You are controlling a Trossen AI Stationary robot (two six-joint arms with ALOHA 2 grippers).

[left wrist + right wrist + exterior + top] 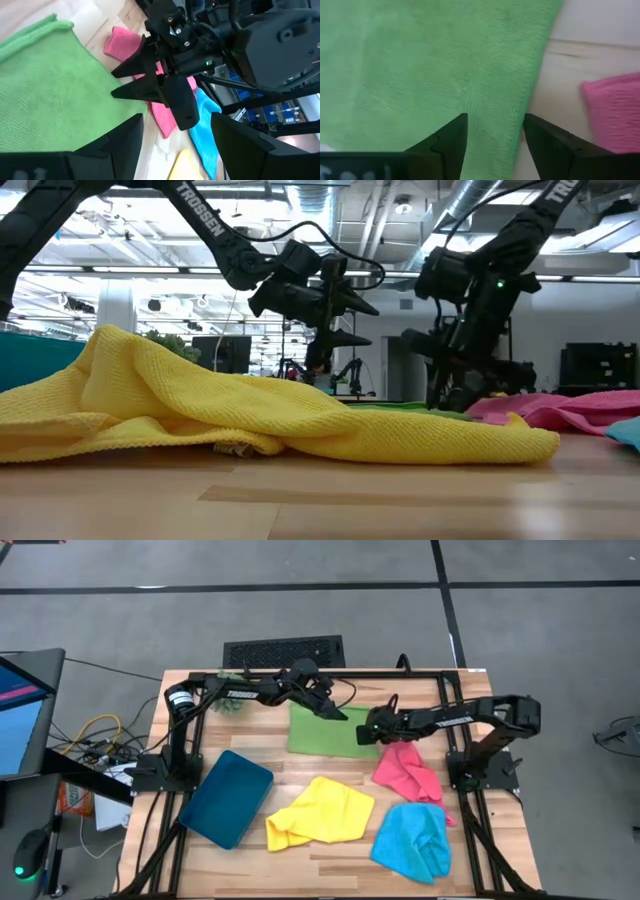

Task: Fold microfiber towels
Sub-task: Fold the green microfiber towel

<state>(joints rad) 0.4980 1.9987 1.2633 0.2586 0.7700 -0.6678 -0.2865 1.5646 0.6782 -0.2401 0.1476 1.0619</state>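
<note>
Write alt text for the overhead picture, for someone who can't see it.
Two dark robot arms reach over a green towel lying flat at the far side of a wooden table, the left gripper and right gripper both with open jaws. Nearer lie crumpled pink, yellow and light blue towels and a teal tray.

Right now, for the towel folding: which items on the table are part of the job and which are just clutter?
Part of the job:
green towel, laid flat, both grippers above it
pink towel, crumpled
yellow towel, crumpled
light blue towel, crumpled

Just lying about:
dark teal tray
small green plant ball, by the left arm
</note>
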